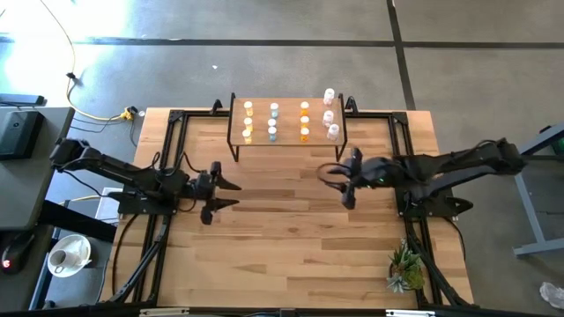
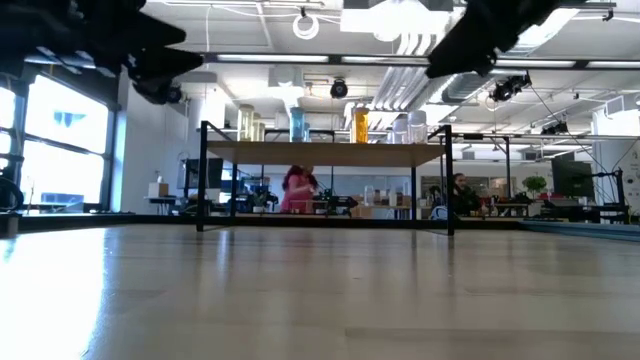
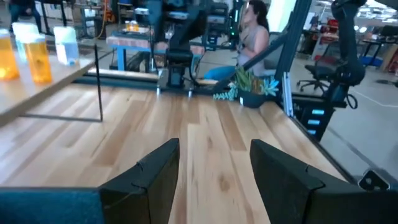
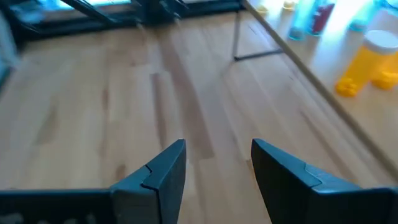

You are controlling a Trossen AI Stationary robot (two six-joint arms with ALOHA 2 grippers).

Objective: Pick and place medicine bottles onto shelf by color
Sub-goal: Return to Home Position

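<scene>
Where the bottles stand: small cylindrical medicine bottles [image 1: 304, 121] with light caps sit on top of the shelf in four front-to-back rows, which from left to right in the high view are pale yellow, light blue, orange and pink.
Shelf: a small rectangular light-wood shelf [image 1: 288, 119] on thin black legs, set at the far edge of the table, about midway along it.
Pink row: it stands close to the shelf's right-hand edge.
Left gripper: the dark two-fingered left gripper [image 1: 236, 195] hangs over the middle-left of the table and points toward the centre. Its fingers are partly open, with only bare wood between them in the left wrist view.
Right gripper: the dark right gripper [image 1: 339, 176] hangs in front of the shelf's right half, clear of its front edge. Its fingers are also partly open over bare boards.
Gap between grippers: a broad stretch of open wood.
Tabletop: a large slatted light-wood tabletop [image 1: 291, 255], bare from the grippers to the near edge.
Side edges: black metal rails [image 1: 164, 246] run along the left and right sides.
Near right corner: a small green plant [image 1: 405, 269] stands beside the right rail.
</scene>
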